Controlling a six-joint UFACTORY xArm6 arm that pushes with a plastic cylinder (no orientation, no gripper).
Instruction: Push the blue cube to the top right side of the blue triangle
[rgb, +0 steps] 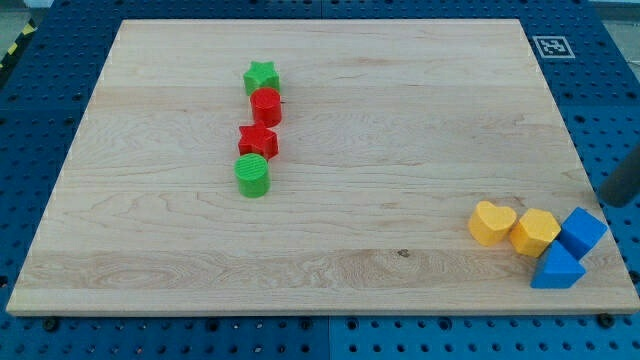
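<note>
Eight blocks sit on one wooden board (330, 150), the largest thing in the view, resting on a blue pegboard bench (40, 120) with a fiducial tag (552, 46) at the board's top right corner.

Arm: only a dark rod enters from the view's right edge; its lower end, the tip (603, 198), rests just off the board's right edge, above and slightly right of the blue cube (583, 231), near but apart from it. No gripper is fitted, so there is nothing to spread or close; the rod is bare and touches no block.

Right-hand cluster, bottom right of the board: blue cube touching the blue triangle (557, 270), which lies directly below and a little left of it. A yellow hexagon-like block (536, 232) presses against the cube's left side, and a yellow heart (492, 222) sits beside that.

Left-centre column, top to bottom: green star (261, 76), red cylinder (266, 106), red star (258, 141), green cylinder (253, 174), each touching or nearly touching its neighbour.

Progress, as judged: the cube already lies to the upper right of the triangle, in contact. The task looks essentially complete; at most a small nudge rightward remains.
</note>
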